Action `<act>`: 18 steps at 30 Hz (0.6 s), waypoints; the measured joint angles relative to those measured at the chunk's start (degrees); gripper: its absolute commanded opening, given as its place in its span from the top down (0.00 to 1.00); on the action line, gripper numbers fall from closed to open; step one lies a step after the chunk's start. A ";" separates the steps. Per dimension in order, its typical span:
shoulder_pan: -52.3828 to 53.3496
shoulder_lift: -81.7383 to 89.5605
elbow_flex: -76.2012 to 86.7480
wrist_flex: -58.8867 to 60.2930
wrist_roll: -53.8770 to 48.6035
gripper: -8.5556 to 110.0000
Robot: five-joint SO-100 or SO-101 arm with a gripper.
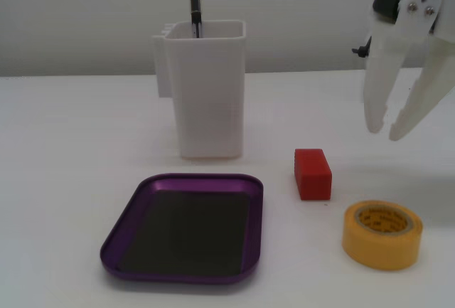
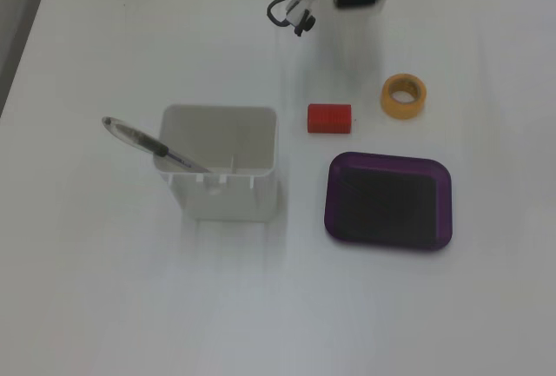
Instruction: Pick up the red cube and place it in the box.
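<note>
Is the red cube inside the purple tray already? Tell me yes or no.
No, the red cube lies on the table outside the purple tray, which is empty.

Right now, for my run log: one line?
gripper: nearly closed, raised, empty | red cube: on table | box: empty | phase: approach

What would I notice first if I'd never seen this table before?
Probably the bright red block, sitting alone on the white table between the purple tray and the yellow tape roll. Next, the tall white container behind the tray, with a pen sticking out. The robot's hand hangs nearly closed at upper right.
</note>
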 measured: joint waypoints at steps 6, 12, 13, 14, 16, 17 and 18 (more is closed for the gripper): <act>-0.35 -8.09 -5.89 4.13 0.00 0.76; 0.00 -14.50 -10.02 4.31 0.00 0.75; 0.00 -15.91 -11.07 4.31 0.00 0.75; 0.09 -17.49 -12.22 4.31 0.00 0.75; 1.58 -20.83 -14.94 4.31 0.00 0.75; 2.55 -22.68 -16.35 4.31 0.00 0.75; 3.69 -24.17 -17.75 4.31 0.00 0.75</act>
